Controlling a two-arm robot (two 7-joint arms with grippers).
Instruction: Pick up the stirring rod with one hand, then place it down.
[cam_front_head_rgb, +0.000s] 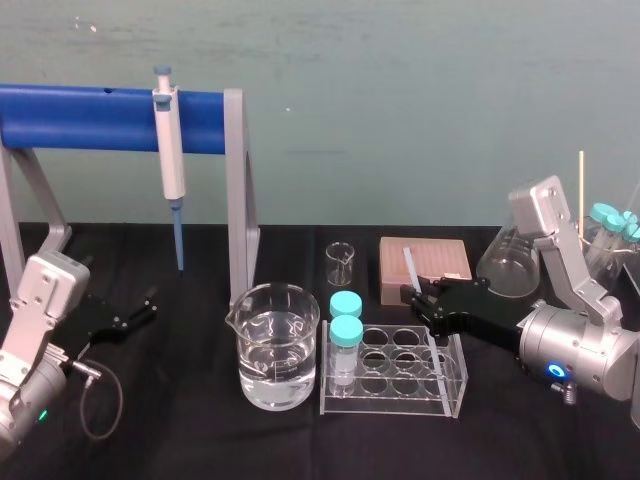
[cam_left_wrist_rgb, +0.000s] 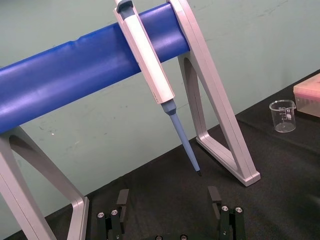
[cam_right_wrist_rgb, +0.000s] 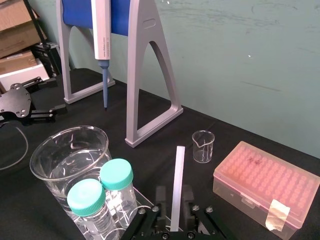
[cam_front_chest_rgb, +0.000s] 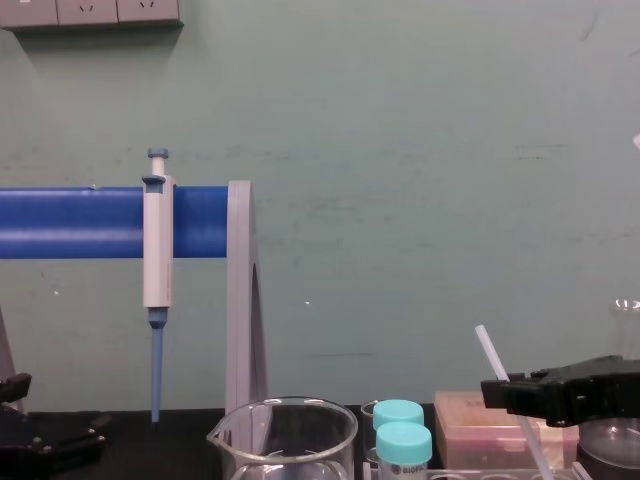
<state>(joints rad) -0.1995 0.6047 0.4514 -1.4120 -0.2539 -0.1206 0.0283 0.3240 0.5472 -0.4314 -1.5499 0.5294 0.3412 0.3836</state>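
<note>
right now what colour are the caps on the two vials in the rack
The caps are teal, clearest in the right wrist view.

Grey-legged stand with blue horizontal bar (cam_front_head_rgb: 90, 118), far left, bearing a hung white pipette with blue tip (cam_front_head_rgb: 171, 160). Large clear glass beaker of water (cam_front_head_rgb: 277, 350), centre; small empty glass beaker (cam_front_head_rgb: 340, 263) behind it. Clear plastic tube rack (cam_front_head_rgb: 455, 385) holding two teal-capped vials (cam_front_head_rgb: 346, 332). Pink tip box (cam_front_head_rgb: 440, 262), rear. Black right gripper (cam_front_head_rgb: 418, 295) closing on thin white translucent stirring rod (cam_front_head_rgb: 411, 268). Black left gripper (cam_front_head_rgb: 148, 305), low left, fingers apart.
</note>
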